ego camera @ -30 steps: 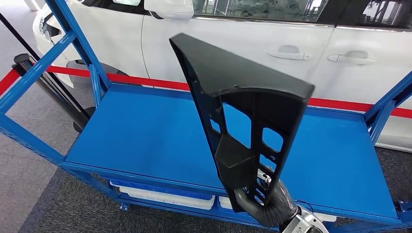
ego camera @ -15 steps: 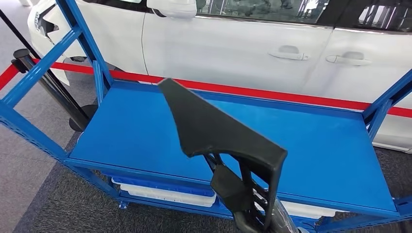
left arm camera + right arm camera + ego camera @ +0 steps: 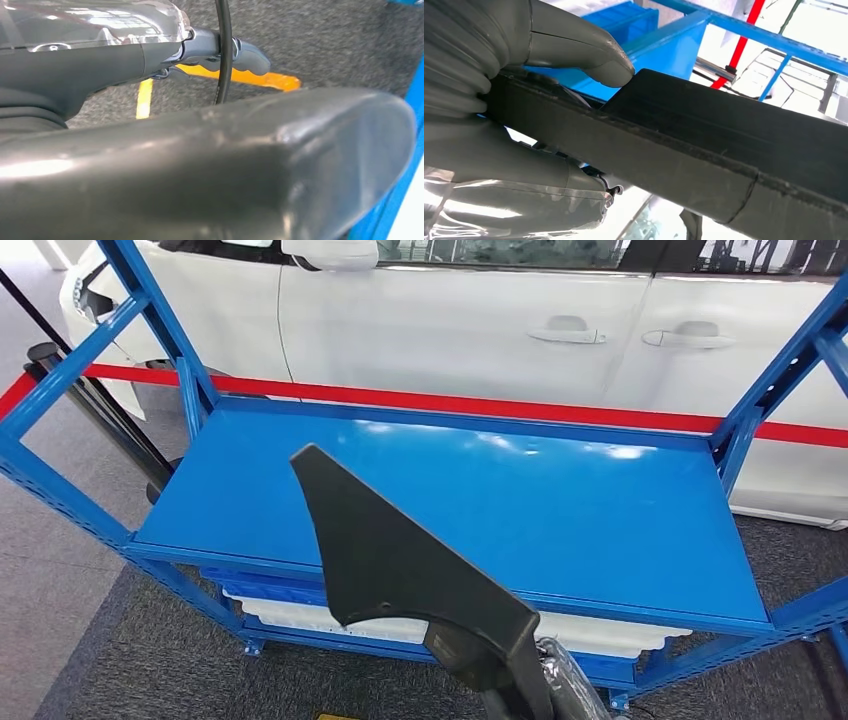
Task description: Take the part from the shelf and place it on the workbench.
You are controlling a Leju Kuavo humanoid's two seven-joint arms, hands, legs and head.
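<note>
Head view: black triangular moulded plastic part [image 3: 400, 560] was held low in front of the blue steel shelf [image 3: 600, 520], clear of its deck, by the right hand [image 3: 560, 690] at the narrow end. A second earlier the part stood tall and high; it had dropped and tilted flatter, so the carry away from the shelf looked underway, placing not yet done. Right wrist view added the grip: grey thumb [image 3: 589, 55] clamped over the part's edge. Left hand [image 3: 230, 55] hung over grey carpet [image 3: 325, 45]; open and empty. White car [image 3: 450, 330] behind.
</note>
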